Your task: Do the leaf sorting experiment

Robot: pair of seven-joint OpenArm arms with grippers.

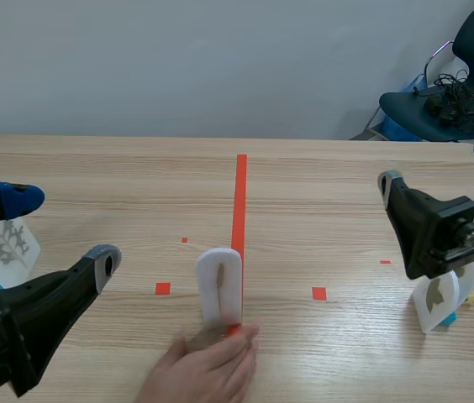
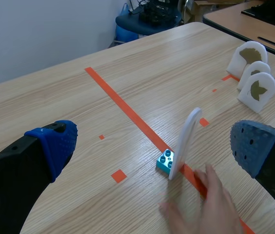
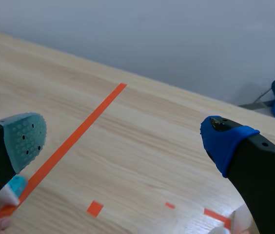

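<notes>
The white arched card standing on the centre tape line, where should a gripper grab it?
Probably pinch the white arched card by its rounded top from above, one finger on each flat face: it stands upright and thin on a turquoise block, and a person's hand crowds its base.

No legible txt, labels or nos. on anything here.

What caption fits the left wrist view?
Open left gripper facing a white leaf card standing on a teal block, a person's hand at its base.
</notes>
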